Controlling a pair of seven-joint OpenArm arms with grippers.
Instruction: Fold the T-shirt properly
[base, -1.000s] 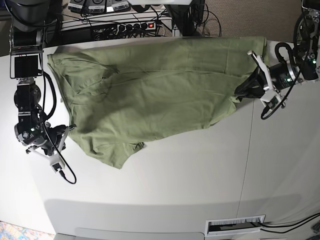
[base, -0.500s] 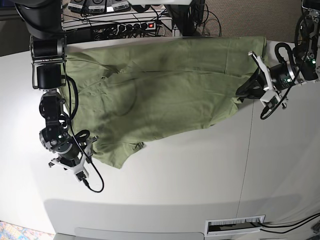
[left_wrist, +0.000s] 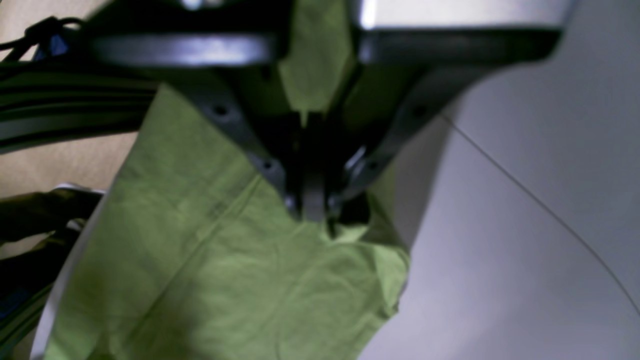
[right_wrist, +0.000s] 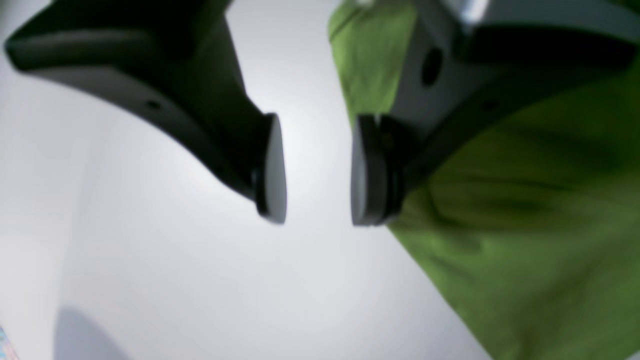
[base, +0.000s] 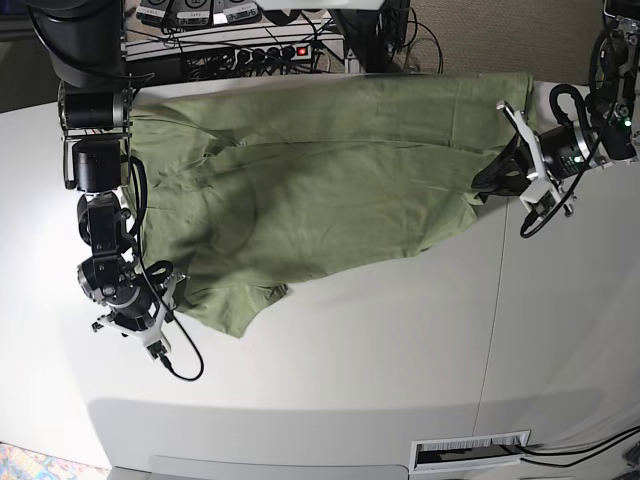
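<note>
The olive-green T-shirt (base: 320, 170) lies spread, with wrinkles, across the far half of the white table (base: 350, 350). My left gripper (base: 487, 185) is at the shirt's right edge. In the left wrist view, the left gripper (left_wrist: 312, 212) is shut on a pinch of the T-shirt (left_wrist: 225, 280). My right gripper (base: 168, 300) sits at the shirt's lower left edge. In the right wrist view, the right gripper (right_wrist: 317, 200) is open with bare table between its pads. One of its fingers (right_wrist: 367, 170) hangs over the edge of the T-shirt (right_wrist: 525, 250).
A power strip with cables (base: 270, 50) runs behind the table's far edge. A seam in the tabletop (base: 490, 300) runs front to back on the right. A slotted label plate (base: 470, 450) sits at the table's front.
My right gripper has opened, and its arm has moved from the table's left edge in toward the shirt's lower left edge. The left arm has kept its hold and not moved.
</note>
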